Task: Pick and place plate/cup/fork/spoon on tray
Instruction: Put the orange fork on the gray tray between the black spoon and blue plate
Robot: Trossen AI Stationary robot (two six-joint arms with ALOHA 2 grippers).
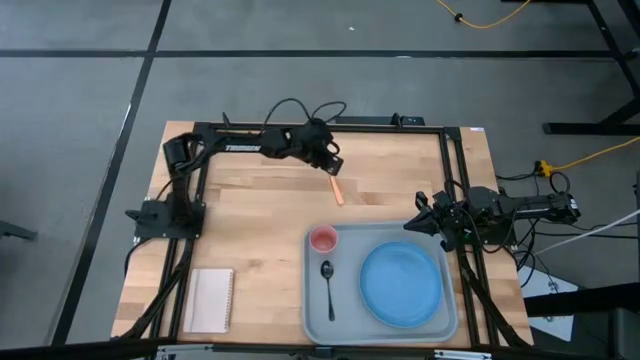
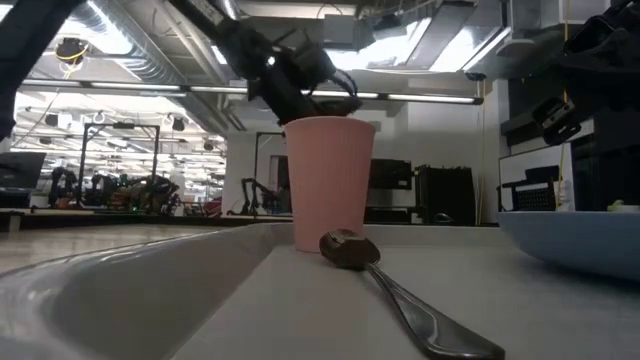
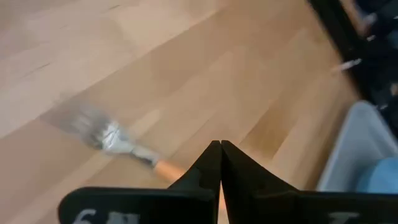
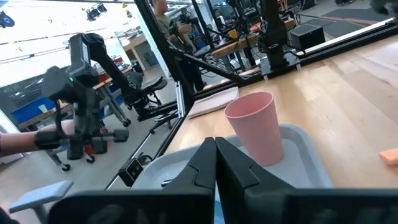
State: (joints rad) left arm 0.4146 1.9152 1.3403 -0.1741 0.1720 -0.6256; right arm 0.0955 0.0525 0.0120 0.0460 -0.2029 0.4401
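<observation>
A wooden desk [image 1: 260, 190] seen from above, with a grey-blue tray [image 1: 315, 322] at its near right. On the tray sit the light-blue plate [image 1: 402, 283], the pink cup [image 1: 323, 239] at the far left corner, and the dark spoon [image 1: 328, 288] lying just near the cup. Only the fork [image 1: 338, 191] is off the tray: it lies on the bare desk, a little beyond the tray's far left corner, orange handle showing.

The left end effector [image 1: 333, 166] hangs just over the fork's far end. In its wrist view its two fingers are pressed together, holding nothing, with the handle running under their tips and the silver tines beyond. The right end effector [image 1: 415, 224] waits at the tray's far right edge, fingers also pressed together and empty.

The step in hand appears to be picking up the fork. To do it well, the left fingers should spread, straddle the narrow handle crosswise, and descend until nearly touching the wood before pinching, since the fork lies flat and thin. A white notepad [image 1: 211, 299] lies at the near left.
</observation>
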